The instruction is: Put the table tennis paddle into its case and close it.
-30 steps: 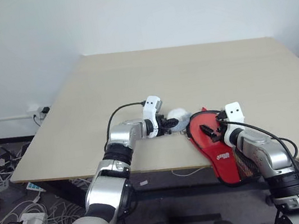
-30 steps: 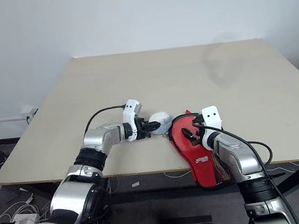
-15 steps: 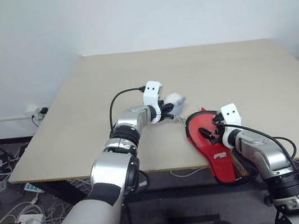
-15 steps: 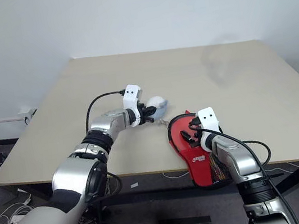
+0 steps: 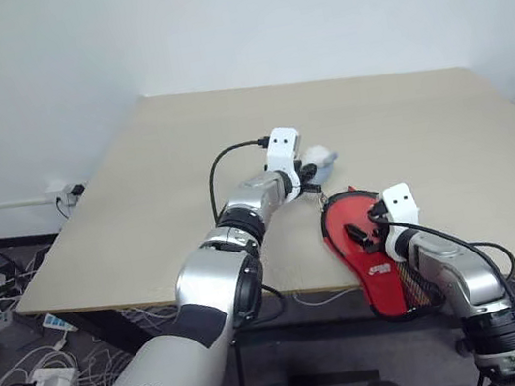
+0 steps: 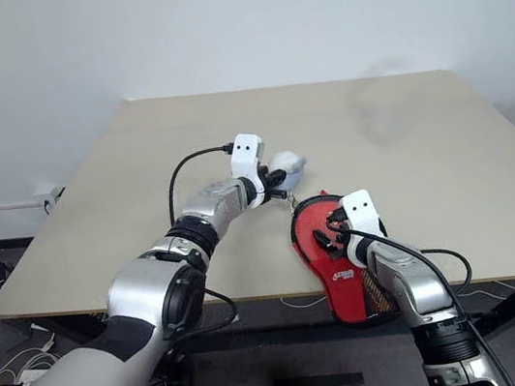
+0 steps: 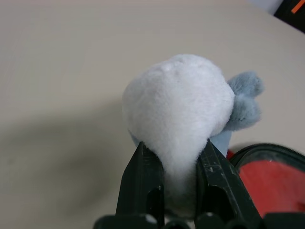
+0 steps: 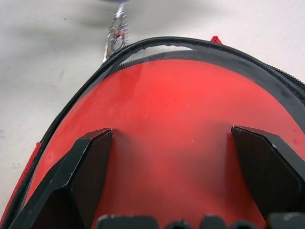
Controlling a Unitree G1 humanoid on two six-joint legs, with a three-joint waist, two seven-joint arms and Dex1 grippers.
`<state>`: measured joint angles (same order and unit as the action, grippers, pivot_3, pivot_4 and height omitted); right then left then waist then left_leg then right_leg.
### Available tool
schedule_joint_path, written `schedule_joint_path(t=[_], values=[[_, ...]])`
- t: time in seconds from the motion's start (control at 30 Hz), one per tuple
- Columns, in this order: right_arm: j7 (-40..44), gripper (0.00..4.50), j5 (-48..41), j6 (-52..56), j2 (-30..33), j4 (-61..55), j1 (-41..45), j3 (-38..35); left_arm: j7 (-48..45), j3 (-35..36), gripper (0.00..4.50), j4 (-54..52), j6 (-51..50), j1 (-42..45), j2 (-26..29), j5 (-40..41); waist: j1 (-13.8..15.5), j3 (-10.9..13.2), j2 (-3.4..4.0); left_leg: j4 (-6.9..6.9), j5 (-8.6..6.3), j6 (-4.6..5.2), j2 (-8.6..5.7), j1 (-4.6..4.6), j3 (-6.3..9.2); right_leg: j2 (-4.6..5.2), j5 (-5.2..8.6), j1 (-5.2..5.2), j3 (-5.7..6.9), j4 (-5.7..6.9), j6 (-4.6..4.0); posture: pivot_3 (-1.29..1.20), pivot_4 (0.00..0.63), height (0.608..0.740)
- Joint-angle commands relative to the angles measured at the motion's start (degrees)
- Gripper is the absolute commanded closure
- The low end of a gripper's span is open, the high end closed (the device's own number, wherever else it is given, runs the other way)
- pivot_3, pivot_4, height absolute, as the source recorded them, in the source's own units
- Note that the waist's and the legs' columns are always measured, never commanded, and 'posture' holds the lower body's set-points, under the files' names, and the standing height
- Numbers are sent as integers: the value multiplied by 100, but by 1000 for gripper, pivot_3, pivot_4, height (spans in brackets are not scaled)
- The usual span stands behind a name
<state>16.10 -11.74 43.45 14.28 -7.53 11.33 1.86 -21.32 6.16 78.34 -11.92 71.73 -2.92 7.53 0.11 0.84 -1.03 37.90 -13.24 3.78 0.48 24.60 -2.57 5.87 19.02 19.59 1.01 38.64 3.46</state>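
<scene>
- The case [image 5: 378, 257] lies at the near right edge of the desk [image 5: 140, 192], its handle end hanging past that edge.
- The table tennis paddle [image 8: 167, 143] sits inside the case, its red face showing through the clear half; the black zipper rim runs around the far, rounded end.
- The right gripper [image 8: 183, 167] rests over the clear cover, its fingers [image 8: 90, 162] spread wide to either side of the red blade, closed on nothing.
- A metal clasp and chain run up off the desk from the case's far rim to a plush toy.
- Farther and to the left, the left gripper [image 7: 174, 171] has its fingers [image 7: 143, 176] narrowed on this white-and-blue plush toy [image 7: 178, 107], held above the desk, just beyond the case.
</scene>
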Motion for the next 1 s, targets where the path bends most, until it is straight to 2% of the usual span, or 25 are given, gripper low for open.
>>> schedule_joint_path(t=[0.03,0.23,0.53,0.67,0.77,1.0], values=[[53,174,19,637,24,191,-515,311,85,289,4080,-194,399,463,-181,93,-1,0,0,1,0,0,0,0,2,1,0,-1,1,0,0,0,0,715],[78,174,32,726,71,-88,-692,314,289,605,4080,-148,472,526,-466,132,0,0,0,1,-2,2,-3,0,0,2,0,-1,1,-1,0,0,0,715],[57,174,56,742,40,-110,-684,353,29,306,4080,-114,568,332,-779,-353,2,0,0,1,-2,3,-14,0,2,2,0,-3,2,-2,0,0,0,715],[78,174,63,696,48,-39,-610,339,-582,18,2942,-135,568,147,-758,-642,-1,-1,0,1,-2,3,-15,0,1,2,0,-3,3,-3,0,0,0,715],[124,174,18,658,66,-12,-545,255,-1010,-185,1914,-164,573,6,-650,-822,-4,-1,1,1,-2,3,-14,-1,-1,1,0,-3,2,-4,0,0,0,715],[624,174,-361,552,371,-327,-424,-211,-1757,-341,1914,-268,477,-342,-298,-912,0,-1,2,1,-2,3,-13,0,-1,1,0,-2,2,-3,0,0,0,715]])
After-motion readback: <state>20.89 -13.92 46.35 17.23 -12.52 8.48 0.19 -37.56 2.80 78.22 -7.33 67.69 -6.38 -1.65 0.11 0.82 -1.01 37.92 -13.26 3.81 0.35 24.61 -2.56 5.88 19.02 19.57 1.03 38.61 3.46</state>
